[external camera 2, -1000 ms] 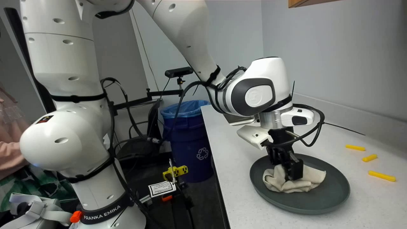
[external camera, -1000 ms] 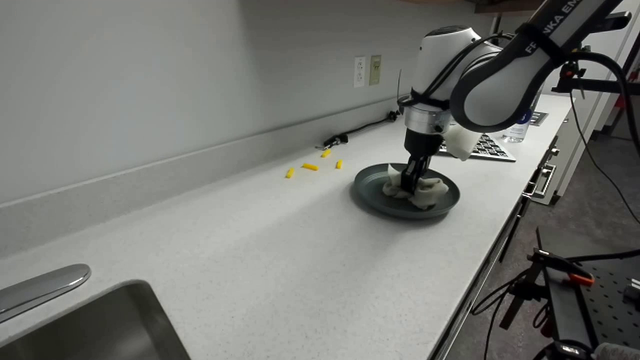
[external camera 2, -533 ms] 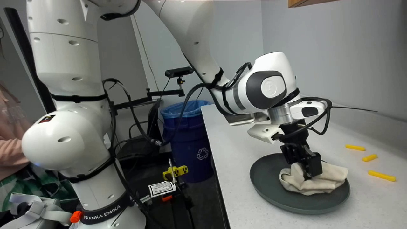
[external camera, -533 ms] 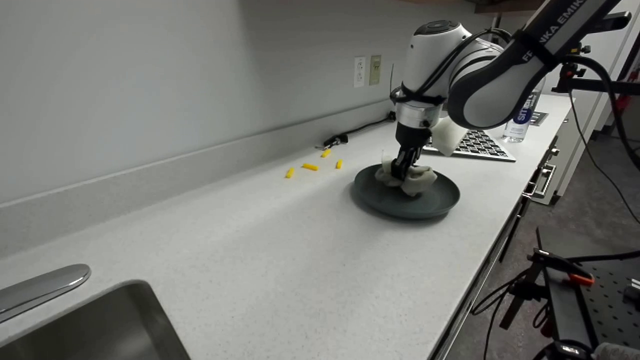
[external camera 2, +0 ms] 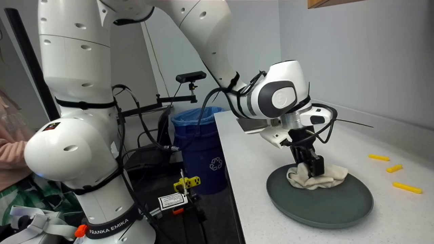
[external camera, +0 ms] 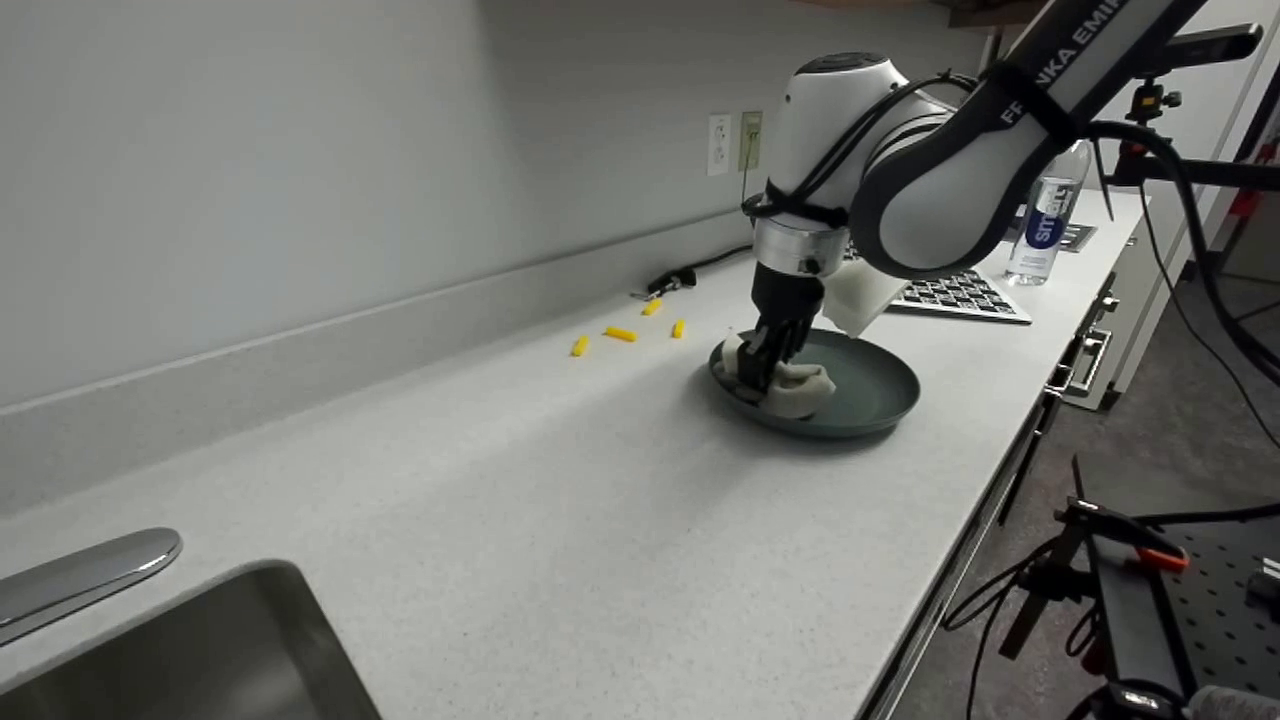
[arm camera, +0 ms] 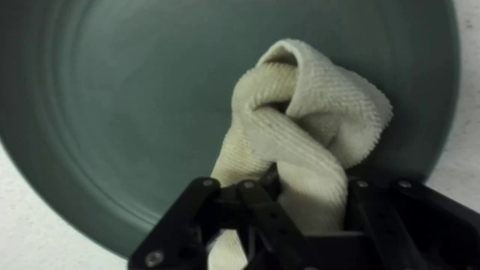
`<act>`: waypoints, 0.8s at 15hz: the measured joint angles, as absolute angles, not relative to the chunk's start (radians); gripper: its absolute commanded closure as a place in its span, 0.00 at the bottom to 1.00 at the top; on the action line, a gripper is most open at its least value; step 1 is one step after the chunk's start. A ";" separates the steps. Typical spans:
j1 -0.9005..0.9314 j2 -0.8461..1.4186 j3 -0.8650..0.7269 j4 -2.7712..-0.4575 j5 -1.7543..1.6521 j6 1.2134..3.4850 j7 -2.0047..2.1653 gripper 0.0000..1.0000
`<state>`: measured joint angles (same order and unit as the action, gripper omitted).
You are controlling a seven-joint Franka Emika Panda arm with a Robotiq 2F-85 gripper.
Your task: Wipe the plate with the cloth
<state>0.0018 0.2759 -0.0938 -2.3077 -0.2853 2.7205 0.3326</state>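
- Pale speckled counter [external camera: 500,540] along a grey wall [external camera: 300,150]; in an exterior view, a steel sink [external camera: 215,650] sits near left and a bottle [external camera: 1045,230] stands far right.
- Four yellow pieces [external camera: 620,333] lie there, left of and beyond the dark green plate [external camera: 870,385].
- The cream cloth [external camera 2: 334,173] is bunched on the plate, toward its far rim in an exterior view.
- The gripper [external camera 2: 310,170] is clenched around the cloth, its jaws' ends hidden among the folds.
- The arm [external camera 2: 213,40] slopes down rightward there, then bends, the gripper pointing downward, slightly tilted.

Grey wall [external camera: 300,150]; white speckled counter [external camera: 520,520]; dark floor [external camera: 1140,400]; overhead, apparently a wooden cabinet [external camera 2: 329,3].
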 measured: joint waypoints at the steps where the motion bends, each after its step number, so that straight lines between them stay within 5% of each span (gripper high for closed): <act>1: 0.003 0.277 -0.073 -2.304 -0.250 2.725 0.315 0.96; 12: 0.035 0.274 0.118 -2.172 -0.020 2.747 0.096 0.96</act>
